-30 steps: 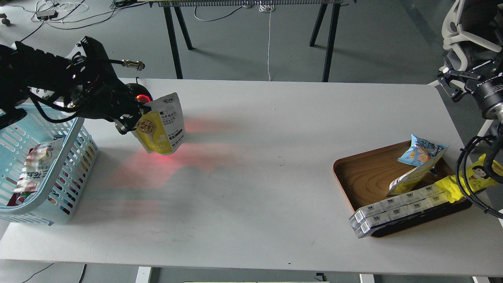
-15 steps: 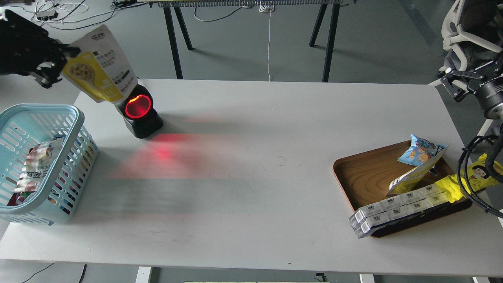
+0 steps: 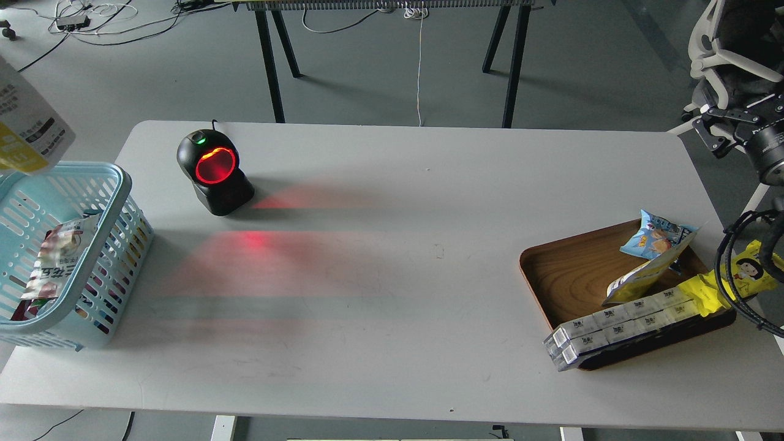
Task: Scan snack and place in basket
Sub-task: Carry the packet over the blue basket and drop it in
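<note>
Lab: barcode scanner [image 3: 214, 171], floor cables [image 3: 92, 18]

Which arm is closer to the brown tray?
Right. The right arm sits just beyond the tray's far right corner; the left arm is out of view.

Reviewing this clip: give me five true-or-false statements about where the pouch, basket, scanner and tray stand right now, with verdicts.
1. The snack lies flat on the table. False: it is in the air at the left edge, above the basket.
2. The scanner glows red. True.
3. The basket is empty. False: a packet lies in it.
4. The wooden tray sits at the table's right. True.
5. The left gripper shows clearly. False: it is out of view.
</note>
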`<action>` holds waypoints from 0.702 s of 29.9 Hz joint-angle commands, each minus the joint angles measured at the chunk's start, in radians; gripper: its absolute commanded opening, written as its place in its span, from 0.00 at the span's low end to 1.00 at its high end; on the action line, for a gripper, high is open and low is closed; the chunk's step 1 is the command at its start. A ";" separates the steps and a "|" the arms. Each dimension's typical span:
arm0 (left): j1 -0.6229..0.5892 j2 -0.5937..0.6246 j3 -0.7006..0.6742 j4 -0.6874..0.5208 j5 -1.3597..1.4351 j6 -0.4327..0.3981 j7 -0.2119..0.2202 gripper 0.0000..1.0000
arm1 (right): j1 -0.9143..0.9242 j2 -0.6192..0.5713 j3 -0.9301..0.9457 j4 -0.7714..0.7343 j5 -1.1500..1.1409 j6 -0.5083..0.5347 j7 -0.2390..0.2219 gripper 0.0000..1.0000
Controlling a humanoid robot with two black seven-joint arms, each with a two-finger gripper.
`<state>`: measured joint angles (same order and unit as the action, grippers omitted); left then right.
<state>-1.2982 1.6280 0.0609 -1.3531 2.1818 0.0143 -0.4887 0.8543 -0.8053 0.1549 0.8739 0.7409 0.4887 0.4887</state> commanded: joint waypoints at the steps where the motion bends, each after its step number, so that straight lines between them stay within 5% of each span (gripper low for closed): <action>1: -0.001 0.010 0.065 0.003 0.000 0.029 0.000 0.00 | 0.002 0.000 0.002 -0.001 0.000 0.000 0.000 0.99; 13: 0.000 0.058 0.162 0.005 0.000 0.136 0.000 0.00 | 0.000 0.003 0.008 -0.007 0.000 0.000 0.000 0.99; 17: 0.000 0.049 0.160 0.006 0.000 0.138 0.000 0.17 | 0.002 0.001 0.008 -0.007 0.000 0.000 0.000 0.99; 21: 0.000 0.049 0.160 0.006 0.000 0.138 0.000 0.22 | 0.002 0.000 0.009 -0.007 0.000 0.000 0.000 0.99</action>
<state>-1.2982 1.6772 0.2209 -1.3474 2.1818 0.1515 -0.4887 0.8559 -0.8028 0.1635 0.8666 0.7408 0.4887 0.4887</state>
